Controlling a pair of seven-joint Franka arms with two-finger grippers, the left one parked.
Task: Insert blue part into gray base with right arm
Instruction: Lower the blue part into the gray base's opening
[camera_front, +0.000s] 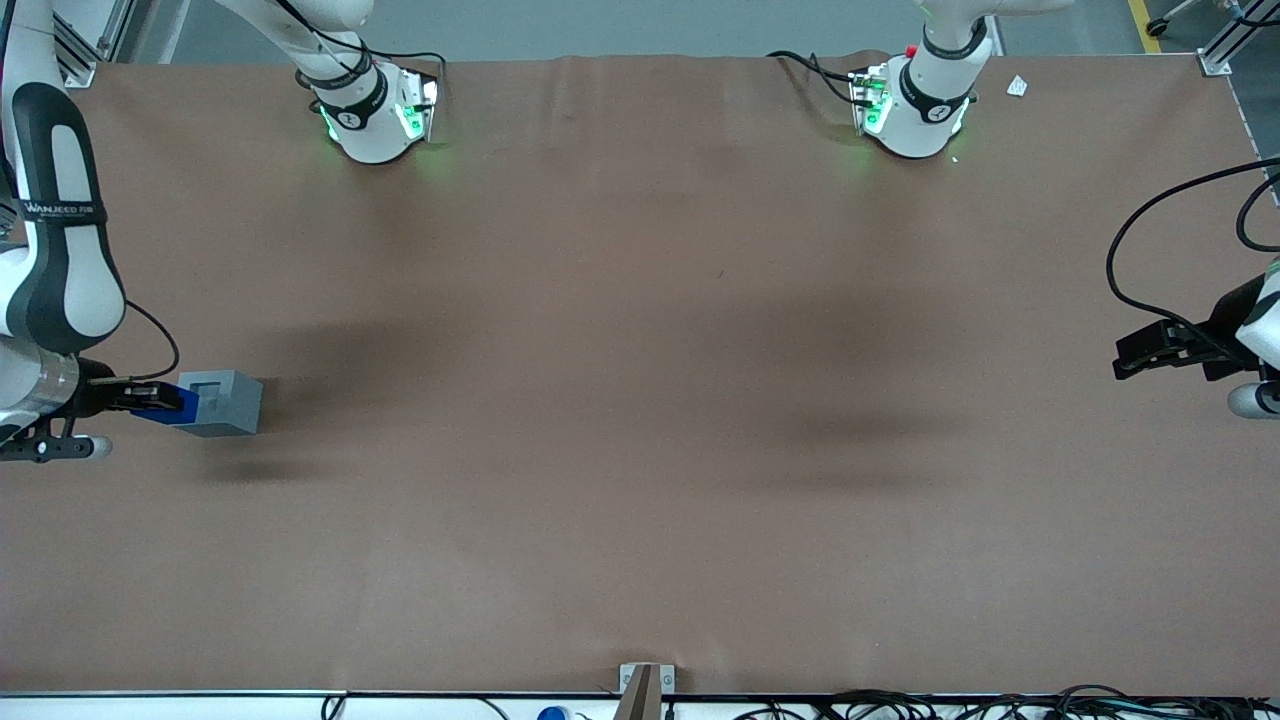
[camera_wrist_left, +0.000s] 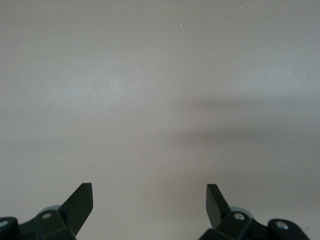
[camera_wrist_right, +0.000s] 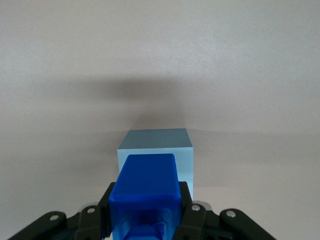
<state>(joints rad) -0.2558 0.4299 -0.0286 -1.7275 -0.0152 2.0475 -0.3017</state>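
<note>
My right arm's gripper (camera_front: 172, 402) is at the working arm's end of the table, shut on the blue part (camera_front: 186, 404). The blue part is held beside the gray base (camera_front: 228, 402), against its side that faces the gripper. The gray base stands on the brown table (camera_front: 640, 400), and its recessed top hole shows in the front view. In the right wrist view the blue part (camera_wrist_right: 146, 192) sits clamped between the black fingers (camera_wrist_right: 189, 212), with the gripper (camera_wrist_right: 146, 212) just short of the gray base (camera_wrist_right: 156, 145).
The two arm bases (camera_front: 375, 110) stand at the table edge farthest from the front camera. The parked arm's gripper (camera_front: 1165, 350) hangs at its end of the table. A small bracket (camera_front: 645, 685) sits at the table edge nearest the camera.
</note>
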